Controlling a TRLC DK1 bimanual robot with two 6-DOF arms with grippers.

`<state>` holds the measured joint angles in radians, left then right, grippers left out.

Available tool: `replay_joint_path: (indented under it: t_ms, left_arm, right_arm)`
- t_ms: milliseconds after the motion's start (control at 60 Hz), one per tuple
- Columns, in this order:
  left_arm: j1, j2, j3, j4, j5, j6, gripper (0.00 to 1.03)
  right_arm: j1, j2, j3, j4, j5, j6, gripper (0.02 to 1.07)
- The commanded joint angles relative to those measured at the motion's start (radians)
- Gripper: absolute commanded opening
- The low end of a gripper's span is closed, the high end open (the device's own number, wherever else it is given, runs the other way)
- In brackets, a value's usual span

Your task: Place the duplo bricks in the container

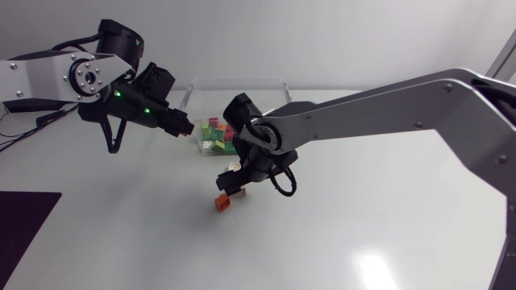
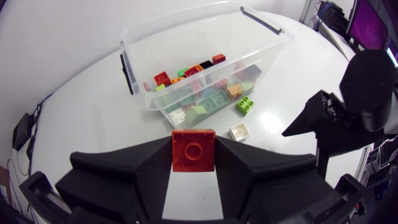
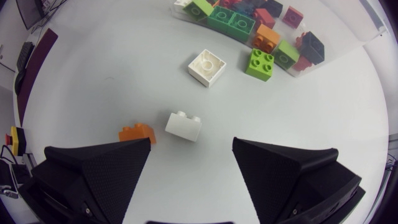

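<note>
My left end effector is closed on a red brick. Both fingers press its sides, and its hollow underside faces the wrist camera. The container lies straight ahead of this end effector and lower than it, with the open top towards me and many bricks already inside. From the head view I judge that the fingertips are just short of the near wall and not yet over the opening. The coming move for this arm is therefore a short advance forward over the rim before releasing.

My right end effector is wide open and holds nothing. It hangs over the tabletop, well short of the container. A white brick lies just ahead of the gap between its fingers, and its long axis runs almost along the line from finger to finger. I think the fingers would meet its short ends. An orange brick lies close beside the white one, near the tip of one finger. The left arm is the one nearer to the container.
</note>
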<state>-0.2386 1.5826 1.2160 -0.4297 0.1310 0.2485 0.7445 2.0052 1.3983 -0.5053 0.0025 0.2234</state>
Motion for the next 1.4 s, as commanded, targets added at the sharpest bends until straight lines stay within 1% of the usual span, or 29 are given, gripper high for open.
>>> replay_joint_path:
  t_ms: [0,67,117,267,317,467,517,650,833,983,1033,1183,1383]
  left_arm:
    - [0.01,-0.022,0.045,0.022,0.022,0.02,0.3]
    - [0.019,-0.021,0.066,0.031,0.048,0.02,0.3]
    - [0.022,-0.021,0.073,0.043,0.058,0.02,0.3]
    - [0.051,-0.009,0.106,0.071,0.11,0.037,0.3]
    - [0.056,-0.007,0.111,0.086,0.128,0.037,0.3]
    - [0.059,0.007,0.129,0.12,0.148,0.051,0.3]
    - [0.061,0.011,0.132,0.131,0.153,0.052,0.3]
    - [0.071,0.027,0.139,0.151,0.182,0.058,0.3]
    - [0.074,0.063,0.158,0.177,0.194,0.063,0.3]
    - [0.071,0.099,0.185,0.184,0.196,0.061,0.3]
    - [0.068,0.108,0.192,0.186,0.196,0.061,0.3]
    - [0.065,0.134,0.211,0.189,0.196,0.061,0.3]
    - [0.059,0.189,0.255,0.197,0.2,0.054,0.3]
  right_arm:
    - [0.001,0.049,0.036,-0.024,-0.004,0.051,0.96]
    - [0.007,0.07,0.053,-0.033,-0.004,0.07,0.95]
    - [0.01,0.083,0.062,-0.047,-0.002,0.082,0.93]
    - [0.01,0.092,0.071,-0.045,0.002,0.102,0.92]
    - [0.01,0.098,0.08,-0.045,0.004,0.103,0.89]
    - [0.013,0.129,0.123,-0.047,0.013,0.122,0.88]
    - [0.013,0.142,0.142,-0.053,0.013,0.125,0.84]
    - [0.016,0.179,0.176,-0.075,0.022,0.136,0.84]
    - [0.018,0.188,0.174,-0.078,0.034,0.142,0.6]
    - [0.019,0.188,0.162,-0.075,0.036,0.148,0.51]
    - [0.019,0.188,0.157,-0.07,0.036,0.152,0.46]
    - [0.023,0.182,0.143,-0.073,0.04,0.152,0.42]
    - [0.021,0.141,0.117,-0.082,0.057,0.131,0.41]
